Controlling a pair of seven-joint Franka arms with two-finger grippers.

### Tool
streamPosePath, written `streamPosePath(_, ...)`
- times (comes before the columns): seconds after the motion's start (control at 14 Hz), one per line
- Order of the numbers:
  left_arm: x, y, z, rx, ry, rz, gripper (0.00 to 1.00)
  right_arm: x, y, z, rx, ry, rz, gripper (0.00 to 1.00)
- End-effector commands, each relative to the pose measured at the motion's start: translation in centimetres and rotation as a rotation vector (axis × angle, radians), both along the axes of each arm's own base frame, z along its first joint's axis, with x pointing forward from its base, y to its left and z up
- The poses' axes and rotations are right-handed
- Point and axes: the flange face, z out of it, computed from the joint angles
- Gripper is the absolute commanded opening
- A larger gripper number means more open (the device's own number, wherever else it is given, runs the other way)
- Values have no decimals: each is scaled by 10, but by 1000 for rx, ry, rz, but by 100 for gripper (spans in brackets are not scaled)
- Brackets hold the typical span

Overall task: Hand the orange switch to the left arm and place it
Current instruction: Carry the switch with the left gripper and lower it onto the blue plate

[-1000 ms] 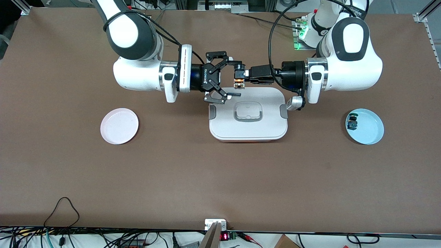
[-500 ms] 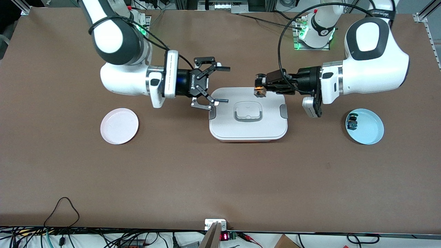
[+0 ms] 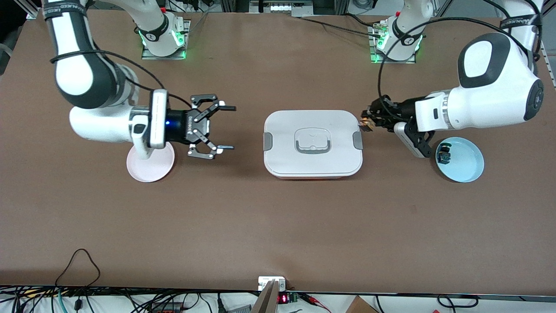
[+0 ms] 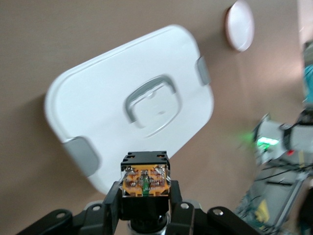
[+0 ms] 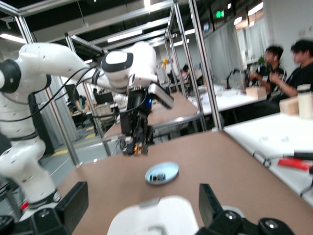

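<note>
Now left gripper [image 3: 367,121] clamps orange switch [image 3: 366,123] beside box [image 3: 312,165]; right gripper [image 3: 228,128] spread wide, empty.

**A brown table in a busy workshop**

We see a wide table [image 3: 278,226] covered in a matte brown surface, lit evenly from above. Along its edge nearest the front camera runs a tangle of black cables [image 3: 78,261] and a small red digital display [image 3: 282,298]. Aluminium frame rails [image 3: 536,15] stand at the table's corners. From the right wrist view we look into a large room: silver framing posts [image 5: 198,63], ceiling strip lights [image 5: 129,35], white workbenches [image 5: 274,132], and two seated people [image 5: 288,66] at a bench, somewhat blurred.
</note>
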Motion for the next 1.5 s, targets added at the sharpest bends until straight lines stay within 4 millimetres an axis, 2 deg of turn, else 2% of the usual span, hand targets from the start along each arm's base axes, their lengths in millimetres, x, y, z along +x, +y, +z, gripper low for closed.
streamPosePath(0.0, 6, 27, -19, 132, -67, -195, 16, -9, -25, -1, -114, 181, 51, 100)
streamPosePath(0.14, 13, 62, -39, 258, -107, -361, 15, -7, -46, 0, -208, 302, 19, 100)
streamPosePath(0.36, 22, 129, -67, 376, -114, -545, 14, -10, -56, 0, -362, 527, -38, 100)
streamPosePath(0.57, 33, 197, -102, 433, -146, -700, 15, -10, -63, -8, -488, 765, -155, 100)
streamPosePath(0.71, 38, 236, -123, 429, -191, -794, 15, -10, -67, -9, -574, 988, -268, 100)
streamPosePath(0.86, 38, 274, -152, 408, -237, -848, 15, -11, -74, -10, -702, 1114, -381, 100)
streamPosePath(1.0, 34, 295, -173, 419, -287, -950, 15, -13, -90, -19, -900, 1174, -525, 100)
streamPosePath(1.07, 28, 312, -185, 418, -297, -966, 15, -14, -102, -22, -989, 1166, -582, 100)
streamPosePath(1.14, 24, 319, -195, 407, -306, -983, 15, -16, -110, -23, -1091, 1139, -626, 100)
streamPosePath(1.29, 21, 320, -210, 362, -343, -1101, 15, -16, -133, -20, -1294, 1058, -717, 100)
streamPosePath(1.43, 14, 332, -228, 323, -341, -1114, 17, -15, -154, 1, -1418, 1027, -796, 100)
